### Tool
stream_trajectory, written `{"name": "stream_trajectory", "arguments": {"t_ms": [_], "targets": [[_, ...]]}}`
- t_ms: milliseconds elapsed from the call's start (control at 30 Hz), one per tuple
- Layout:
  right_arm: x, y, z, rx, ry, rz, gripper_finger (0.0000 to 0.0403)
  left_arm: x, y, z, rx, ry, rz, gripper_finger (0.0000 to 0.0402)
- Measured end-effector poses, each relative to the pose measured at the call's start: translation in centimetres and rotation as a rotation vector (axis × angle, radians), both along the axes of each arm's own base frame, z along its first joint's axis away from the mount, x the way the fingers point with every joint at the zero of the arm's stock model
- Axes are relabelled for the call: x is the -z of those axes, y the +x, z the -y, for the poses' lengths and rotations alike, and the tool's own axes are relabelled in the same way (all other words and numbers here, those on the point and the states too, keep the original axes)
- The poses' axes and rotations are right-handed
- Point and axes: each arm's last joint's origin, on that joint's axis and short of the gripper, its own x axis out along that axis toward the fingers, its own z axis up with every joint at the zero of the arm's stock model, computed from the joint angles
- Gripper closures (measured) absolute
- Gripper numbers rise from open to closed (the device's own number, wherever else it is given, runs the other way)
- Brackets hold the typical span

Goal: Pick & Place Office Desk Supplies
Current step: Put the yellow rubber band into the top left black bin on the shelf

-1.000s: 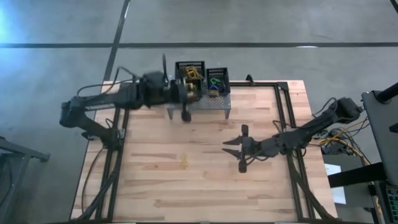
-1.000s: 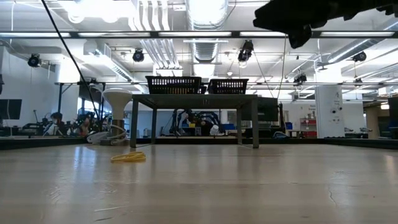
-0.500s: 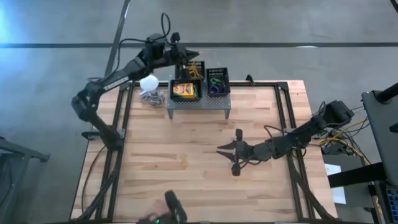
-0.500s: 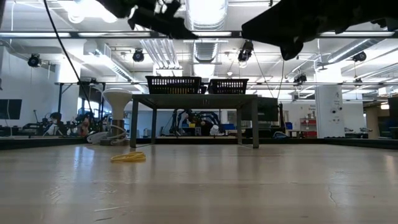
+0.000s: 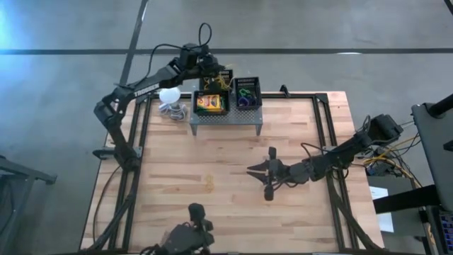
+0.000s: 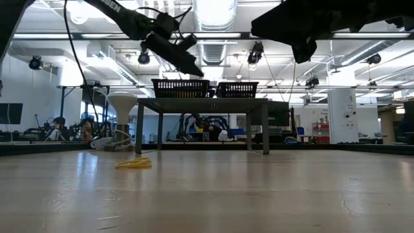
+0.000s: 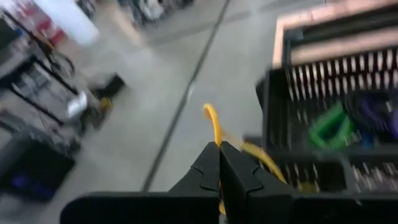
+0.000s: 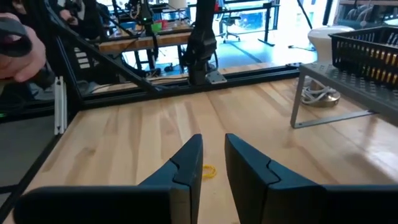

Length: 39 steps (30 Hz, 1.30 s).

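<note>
My left gripper (image 5: 216, 75) hangs over the far rim of the left black mesh tray (image 5: 215, 91) and is shut on a yellow rubber band (image 7: 212, 122). The tray in front of that one holds a yellow-and-green box (image 5: 210, 103). The right tray (image 5: 248, 92) holds green and purple rings. The trays stand on the grey perforated stand (image 5: 226, 117). My right gripper (image 5: 252, 169) hovers over mid-table, pointing toward the left edge, fingers slightly apart (image 8: 213, 146) with nothing between them. Another rubber band (image 5: 209, 185) lies flat on the wood beyond it. My left gripper pinches the yellow rubber band between its two fingertips (image 7: 217, 148). One loop (image 7: 210, 115) stands up past the tips and a strand (image 7: 261, 158) trails toward the tray. The fingers slant down from the far left side. The band is lifted clear.
A white ball-shaped object with a coiled cord (image 5: 170, 96) sits left of the stand. A dark shape (image 5: 191, 234) shows at the table's near edge. Bare wood lies between the stand and the near edge. Black frame rails run along the table's sides.
My left arm has swung from over the stand's near left side out past the far edge, and its gripper has come down toward the left tray. My right gripper has dipped a little and edged toward the table's left.
</note>
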Motion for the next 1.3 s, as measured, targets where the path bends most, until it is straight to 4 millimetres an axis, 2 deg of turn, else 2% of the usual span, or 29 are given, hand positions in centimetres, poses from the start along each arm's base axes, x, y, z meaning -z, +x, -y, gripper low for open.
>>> {"name": "stream_trajectory", "arguments": {"t_ms": [267,500,667,900,1033,1100,1167,1233,1300], "targets": [[-0.1,-0.1,-0.4,-0.016,0.010,0.010,0.0335,-0.2,-2.7,1.7,-0.055,-0.111,-0.237,0.0401],[-0.2,-0.1,-0.5,-0.014,0.039,0.026,0.0339,0.2,-3.4,1.3,-0.212,-0.075,-0.332,0.0396],[-0.2,-0.2,-0.5,-0.013,0.065,0.026,0.0339,0.2,-4.0,0.9,-0.294,-0.060,-0.361,0.0351],[-0.2,-0.2,-0.5,-0.013,0.062,0.025,0.0339,0.3,-3.6,1.5,-0.131,-0.209,-0.261,0.0271],[-0.2,-0.1,-0.3,0.012,0.056,0.026,0.0339,-0.2,-4.1,1.9,-0.152,-0.249,-0.268,0.0249],[-0.2,0.0,0.0,0.033,0.036,0.025,0.0339,-1.7,-4.6,2.8,-0.109,-0.296,-0.196,0.0248],[-0.1,0.2,0.6,0.054,0.018,0.021,0.0339,-3.4,-5.0,4.7,0.037,-0.361,-0.084,0.0252],[0.1,0.6,1.3,0.080,-0.001,0.012,0.0339,-3.8,-5.1,7.3,0.189,-0.407,-0.028,0.0263],[0.6,1.0,1.9,0.103,-0.025,-0.009,0.0339,-3.2,-5.1,10.2,0.265,-0.414,-0.013,0.0277]]}}
